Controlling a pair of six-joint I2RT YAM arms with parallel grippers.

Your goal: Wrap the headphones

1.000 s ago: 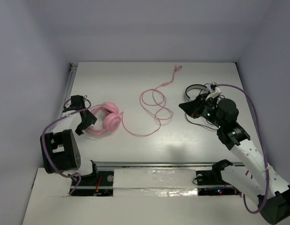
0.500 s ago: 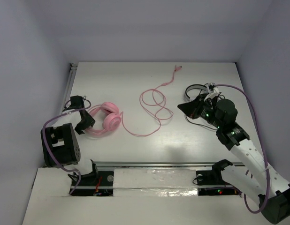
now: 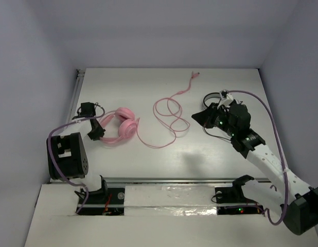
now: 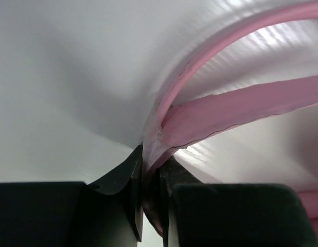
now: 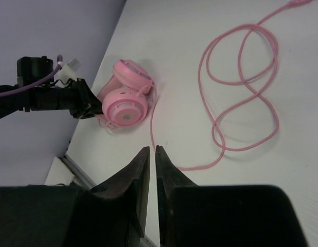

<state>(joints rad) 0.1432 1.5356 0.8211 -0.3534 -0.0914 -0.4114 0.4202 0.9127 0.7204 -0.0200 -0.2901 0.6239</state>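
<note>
The pink headphones (image 3: 126,126) lie at the table's left, ear cups stacked and tilted; in the right wrist view the headphones (image 5: 125,99) show both round cups. My left gripper (image 3: 95,131) is shut on the pink headband (image 4: 236,109), pinched between the jaws of the left gripper (image 4: 151,165). The thin pink cable (image 3: 170,116) runs from the cups into loose loops mid-table, and its plug (image 3: 195,75) lies near the back. My right gripper (image 3: 197,117) hovers right of the loops, shut and empty; the right gripper (image 5: 153,150) points toward the cable (image 5: 242,77).
Black-and-white headphones (image 3: 212,98) with a thin black cable lie under the right arm at the right. A metal rail (image 3: 164,180) runs along the table's near edge. Walls close in the left, back and right sides.
My left gripper closed on the headband, and the headphones shifted slightly right with the cups tilting up. My right gripper moved a little left.
</note>
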